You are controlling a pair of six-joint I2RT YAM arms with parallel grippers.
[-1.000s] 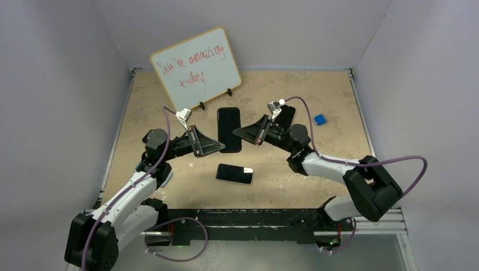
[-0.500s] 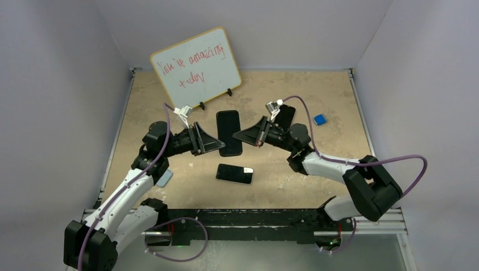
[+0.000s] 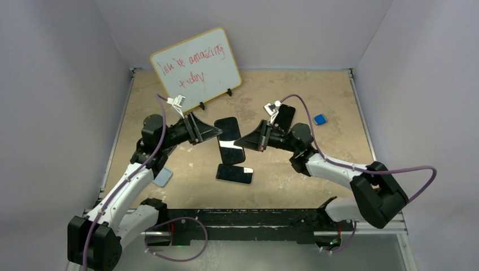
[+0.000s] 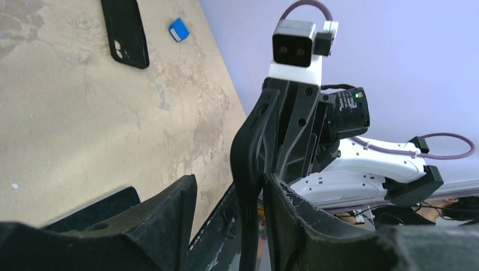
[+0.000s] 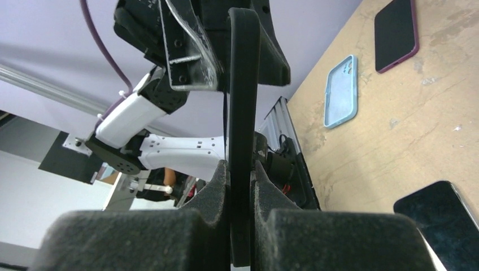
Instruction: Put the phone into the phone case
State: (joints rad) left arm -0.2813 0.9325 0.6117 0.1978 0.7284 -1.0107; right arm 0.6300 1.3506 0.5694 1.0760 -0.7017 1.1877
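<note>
Top camera: right fingers (image 3: pixel 249 139) pinch the black case (image 3: pixel 229 131) aloft, left fingers (image 3: pixel 205 132) spread loosely round its other edge; another phone (image 3: pixel 234 173) lies on the surface (image 3: pixel 316 90) below. Best bring the case down level beside it.

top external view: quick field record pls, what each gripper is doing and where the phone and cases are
held item: black case, or so it looks; off the table, tilted, between both arms
right gripper: shut on the case's edge
left gripper: jaws around the other end, gap showing on one side
other phone: flat on the table, screen up, below the held case
task state: phone already in the case
other items: other black case, light blue case, small blue object, whiteboard
</note>
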